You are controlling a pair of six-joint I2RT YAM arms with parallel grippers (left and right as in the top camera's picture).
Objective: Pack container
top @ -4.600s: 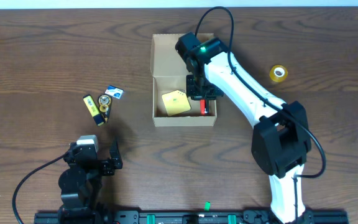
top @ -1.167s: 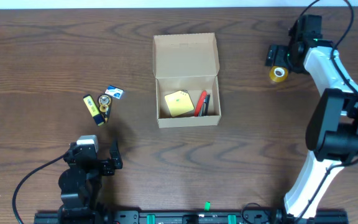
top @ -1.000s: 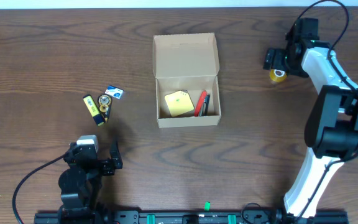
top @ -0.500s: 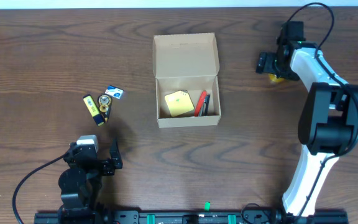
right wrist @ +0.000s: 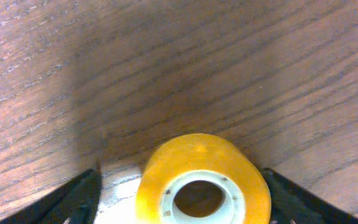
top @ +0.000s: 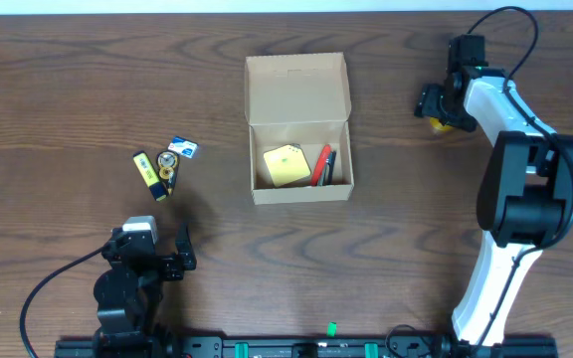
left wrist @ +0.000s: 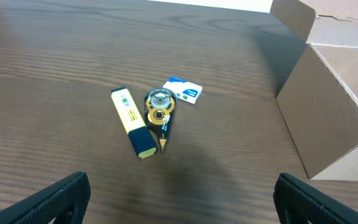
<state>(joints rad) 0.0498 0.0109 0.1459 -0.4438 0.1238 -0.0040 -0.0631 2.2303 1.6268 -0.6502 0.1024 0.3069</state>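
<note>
Stationery bits scattered over a dark brown wood-grain surface (left wrist: pixel 55 74)

Off on the left there's a little cluster: a yellow highlighter marker with a dark cap end (left wrist: pixel 132 121), a round black-and-gold correction tape roller (left wrist: pixel 159 109) touching its side, and a small white-and-blue eraser (left wrist: pixel 183 91) just beside the roller's top end. Well apart from those, toward the far right, a yellow roll of sticky tape with a white core (right wrist: pixel 191 152) lies flat on the wood, hole facing up. In the middle of things there's a square yellow sticky-note pad (top: pixel 286 165), with a red pen (top: pixel 320 165) and a dark pen (top: pixel 330 165) lying side by side just to its right.
</note>
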